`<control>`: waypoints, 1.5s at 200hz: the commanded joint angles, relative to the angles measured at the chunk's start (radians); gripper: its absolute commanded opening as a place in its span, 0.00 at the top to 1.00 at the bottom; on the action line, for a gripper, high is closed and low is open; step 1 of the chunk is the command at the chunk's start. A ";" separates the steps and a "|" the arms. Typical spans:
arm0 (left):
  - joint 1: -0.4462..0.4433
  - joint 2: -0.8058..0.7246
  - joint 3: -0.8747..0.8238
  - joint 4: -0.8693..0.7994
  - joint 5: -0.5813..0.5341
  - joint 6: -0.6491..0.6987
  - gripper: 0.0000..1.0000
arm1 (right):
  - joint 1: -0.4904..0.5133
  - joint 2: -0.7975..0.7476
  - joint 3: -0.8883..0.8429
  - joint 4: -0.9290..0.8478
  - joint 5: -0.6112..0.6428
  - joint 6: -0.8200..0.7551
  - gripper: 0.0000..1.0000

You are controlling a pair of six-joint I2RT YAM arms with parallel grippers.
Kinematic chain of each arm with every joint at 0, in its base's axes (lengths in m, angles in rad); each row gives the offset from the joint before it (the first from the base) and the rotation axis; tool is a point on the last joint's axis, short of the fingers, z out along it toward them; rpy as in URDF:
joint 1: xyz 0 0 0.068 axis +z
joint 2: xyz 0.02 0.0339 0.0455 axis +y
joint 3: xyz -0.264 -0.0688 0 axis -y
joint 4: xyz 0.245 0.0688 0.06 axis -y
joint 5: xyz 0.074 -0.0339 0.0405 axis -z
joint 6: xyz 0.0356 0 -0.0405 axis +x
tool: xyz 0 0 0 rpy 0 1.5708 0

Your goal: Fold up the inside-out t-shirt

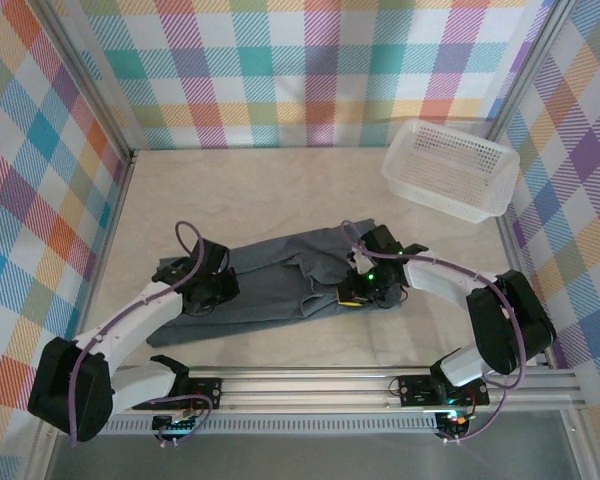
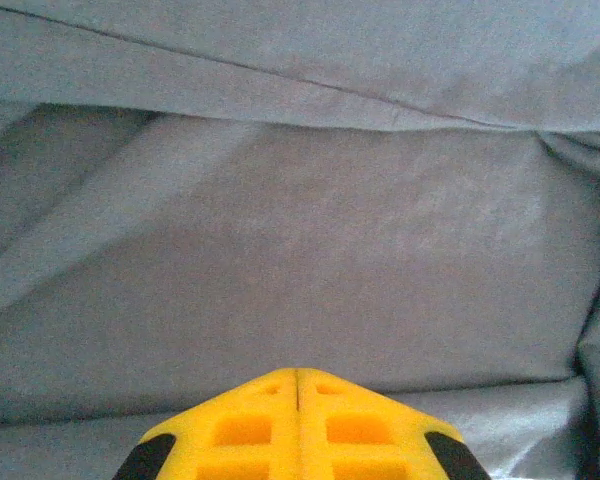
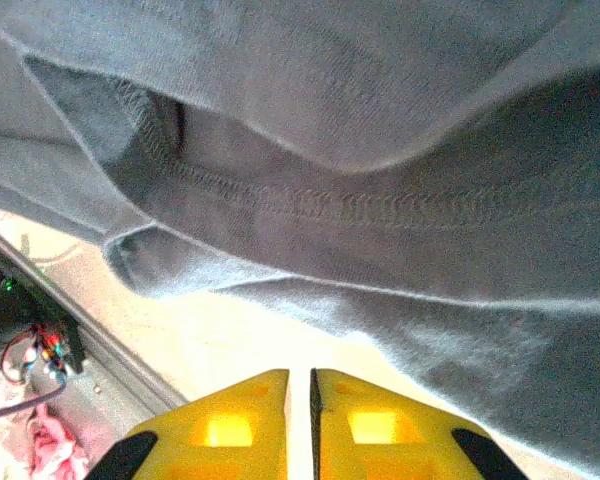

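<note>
The inside-out t-shirt [image 1: 270, 285] lies crumpled across the middle of the table, dark slate-grey, its right part bunched up. My left gripper [image 1: 218, 288] sits on its left part. In the left wrist view the yellow fingers [image 2: 297, 372] are pressed together at a fold of the grey cloth [image 2: 300, 230]. My right gripper [image 1: 362, 284] is at the shirt's bunched right end. There the fingers [image 3: 300, 372] stand nearly together with a thin slit, through which pale table shows. A stitched hem of the shirt [image 3: 380, 130] hangs just beyond them.
A white mesh basket [image 1: 450, 168] stands at the back right corner. The cream table [image 1: 280, 190] stretches bare behind the shirt. A metal rail [image 1: 380, 378] with the arm bases runs along the near edge, with wiring [image 3: 30, 345] at its side. Checked walls close three sides.
</note>
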 commanded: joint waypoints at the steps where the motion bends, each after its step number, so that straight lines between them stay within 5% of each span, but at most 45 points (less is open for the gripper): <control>1: -0.011 0.090 0.016 0.043 -0.027 -0.023 1.00 | -0.011 -0.025 0.082 0.000 0.026 0.024 0.85; 49: -0.010 0.349 0.140 0.058 -0.137 -0.017 1.00 | -0.068 0.050 0.206 0.066 0.463 0.119 0.86; 66: -0.002 0.438 0.187 0.057 -0.199 0.013 1.00 | -0.074 0.136 0.255 0.035 0.531 0.072 0.86; 128: 0.077 0.883 0.625 0.055 -0.250 0.160 1.00 | -0.111 0.368 0.374 0.008 0.549 0.011 0.83; 160: 0.093 1.052 0.926 0.114 -0.154 0.297 1.00 | -0.116 0.474 0.403 -0.035 0.469 0.017 0.87; 199: 0.096 1.205 1.272 0.097 0.050 0.432 1.00 | 0.104 0.417 0.246 0.098 0.255 0.168 0.87; 226: 0.102 1.165 1.233 0.138 0.172 0.452 1.00 | 0.300 0.420 0.240 0.203 0.145 0.302 0.87; 241: 0.107 1.059 1.090 0.218 0.201 0.442 0.89 | 0.346 0.389 0.281 0.218 0.135 0.317 0.83; 263: 0.121 0.843 0.857 0.327 0.189 0.416 0.70 | 0.342 0.269 0.307 0.200 0.192 0.308 0.76; 300: 0.142 0.443 0.518 0.265 0.083 0.302 0.50 | 0.220 0.051 0.123 0.171 0.382 0.421 0.63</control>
